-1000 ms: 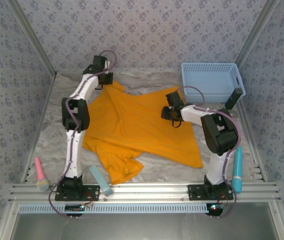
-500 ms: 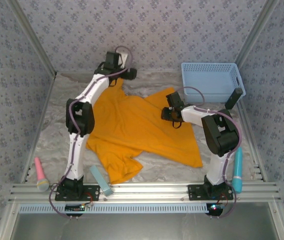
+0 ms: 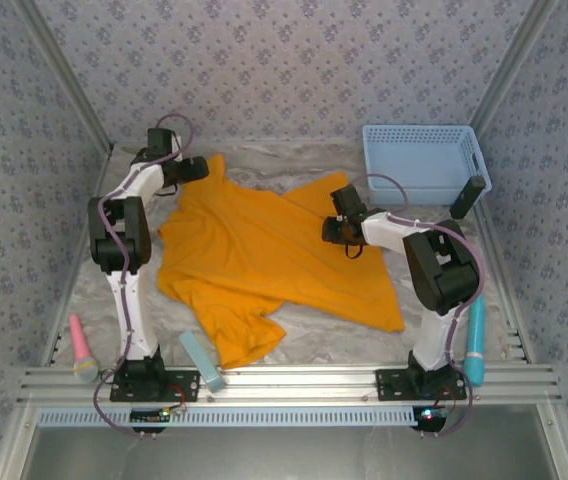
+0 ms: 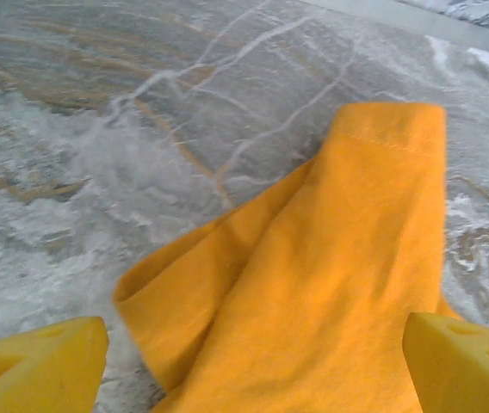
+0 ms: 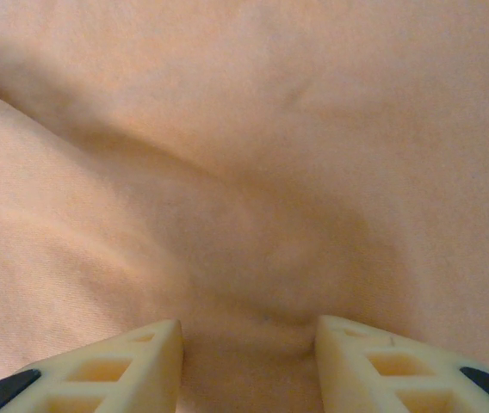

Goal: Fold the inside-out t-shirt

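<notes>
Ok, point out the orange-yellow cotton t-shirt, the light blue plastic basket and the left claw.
orange-yellow cotton t-shirt (image 3: 274,260): top view, middle of its body.
light blue plastic basket (image 3: 414,192): top view, near wall.
left claw (image 4: 249,361): left wrist view, midway between fingertips.

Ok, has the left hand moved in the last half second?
Yes: the left hand swung left, away from the light blue basket, open near the t-shirt.

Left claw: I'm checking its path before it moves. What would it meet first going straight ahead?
Probably the t-shirt, lying just ahead of the open left claw; depth is unclear.
</notes>
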Controlling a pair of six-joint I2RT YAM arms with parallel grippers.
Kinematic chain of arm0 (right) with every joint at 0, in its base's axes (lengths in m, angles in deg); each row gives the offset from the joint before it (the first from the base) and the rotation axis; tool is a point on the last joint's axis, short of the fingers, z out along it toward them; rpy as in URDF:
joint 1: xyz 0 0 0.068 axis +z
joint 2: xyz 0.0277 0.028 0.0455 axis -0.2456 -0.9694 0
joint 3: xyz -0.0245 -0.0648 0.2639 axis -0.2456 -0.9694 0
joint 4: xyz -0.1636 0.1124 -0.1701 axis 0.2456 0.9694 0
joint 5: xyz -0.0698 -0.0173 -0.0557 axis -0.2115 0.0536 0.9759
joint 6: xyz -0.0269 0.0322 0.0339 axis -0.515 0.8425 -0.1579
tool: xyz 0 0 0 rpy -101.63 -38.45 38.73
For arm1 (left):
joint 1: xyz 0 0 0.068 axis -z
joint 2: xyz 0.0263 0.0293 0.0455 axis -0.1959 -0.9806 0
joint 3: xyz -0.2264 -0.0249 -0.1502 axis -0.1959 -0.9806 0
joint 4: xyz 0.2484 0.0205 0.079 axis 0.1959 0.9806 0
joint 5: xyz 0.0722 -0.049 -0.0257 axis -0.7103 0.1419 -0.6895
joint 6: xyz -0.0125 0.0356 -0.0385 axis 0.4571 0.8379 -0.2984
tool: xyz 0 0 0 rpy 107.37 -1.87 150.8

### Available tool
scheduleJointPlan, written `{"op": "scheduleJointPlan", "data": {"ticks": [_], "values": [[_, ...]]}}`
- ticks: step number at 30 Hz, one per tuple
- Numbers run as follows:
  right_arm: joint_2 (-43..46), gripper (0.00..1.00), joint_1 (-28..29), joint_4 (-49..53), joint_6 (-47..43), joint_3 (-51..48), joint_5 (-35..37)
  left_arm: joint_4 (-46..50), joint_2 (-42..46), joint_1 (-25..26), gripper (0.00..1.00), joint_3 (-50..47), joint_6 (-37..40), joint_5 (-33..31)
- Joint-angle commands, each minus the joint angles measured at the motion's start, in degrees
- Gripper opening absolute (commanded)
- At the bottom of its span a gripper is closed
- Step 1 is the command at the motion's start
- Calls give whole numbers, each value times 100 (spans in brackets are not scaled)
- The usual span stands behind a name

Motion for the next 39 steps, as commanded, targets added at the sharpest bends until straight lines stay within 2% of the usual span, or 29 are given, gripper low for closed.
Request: {"op": "scheduleJointPlan", "data": {"ticks": [1,5,7,9,11,19,22,26,28,29,30,32,36,39], "values": [[-60,46,41,257,-72,-152,209,250,-180,124,90,181,-76,260],[-42,46,40,382,87,-272,461,44,-235,21,88,234,-96,432],[-29,46,18,393,79,-328,462,697,-603,1,86,965,-10,417],[-27,46,10,403,40,-337,457,1515,-1026,-8,75,1786,48,471],[-33,46,-1,410,16,-337,475,1862,-1230,-2,71,2141,49,440],[-166,46,-23,445,36,-176,401,1897,-1233,-49,68,2032,-206,-143],[-210,46,-22,476,8,-126,415,2444,-1372,-59,65,2335,-168,-583],[-227,46,-39,474,1,-108,389,2601,-1364,-87,64,2362,-2,-921],[-236,46,-42,466,-14,-100,387,2643,-1366,-153,61,2383,49,-1018],[-244,46,-39,466,-26,-99,385,2667,-1375,-180,53,2398,65,-1032],[-249,46,-51,472,-40,-93,376,2726,-1394,-229,50,2438,67,-1039],[-244,46,-54,474,-61,-91,359,2831,-1415,-306,51,2505,1,-973],[-262,46,-65,466,-88,-89,354,2716,-1338,-473,58,2336,-305,-363],[-266,46,-68,450,-100,-67,326,2363,-1281,-559,57,2085,-485,-95]]}}
